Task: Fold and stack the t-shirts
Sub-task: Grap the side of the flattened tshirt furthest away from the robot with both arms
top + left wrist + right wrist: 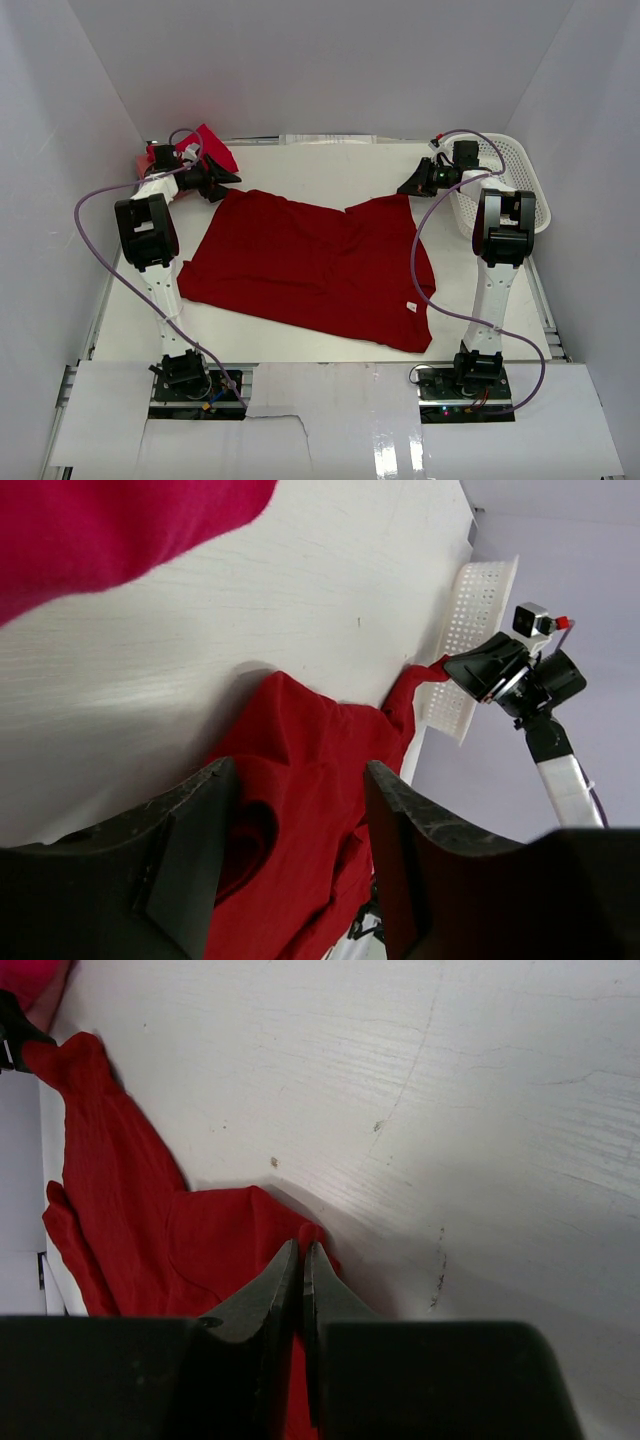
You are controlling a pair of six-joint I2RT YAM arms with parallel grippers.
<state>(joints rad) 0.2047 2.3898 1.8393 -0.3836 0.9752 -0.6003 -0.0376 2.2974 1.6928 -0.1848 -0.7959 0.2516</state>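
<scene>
A dark red t-shirt (pixel 310 265) lies spread, slightly rumpled, across the middle of the table. My left gripper (pixel 224 181) is at the shirt's far left corner. In the left wrist view its jaws (pixel 298 780) stand wide open with the red cloth (pixel 300 740) showing between them. My right gripper (pixel 406 189) is at the shirt's far right corner. In the right wrist view it (pixel 302 1251) is shut on a small fold of the shirt's edge (pixel 220 1230), low over the table. A bright pink-red t-shirt (pixel 207 146) lies bunched at the back left.
A white perforated basket (pixel 515 180) stands at the right, behind the right arm, and shows in the left wrist view (pixel 470 630). White walls close in the table on three sides. Purple cables loop beside both arms.
</scene>
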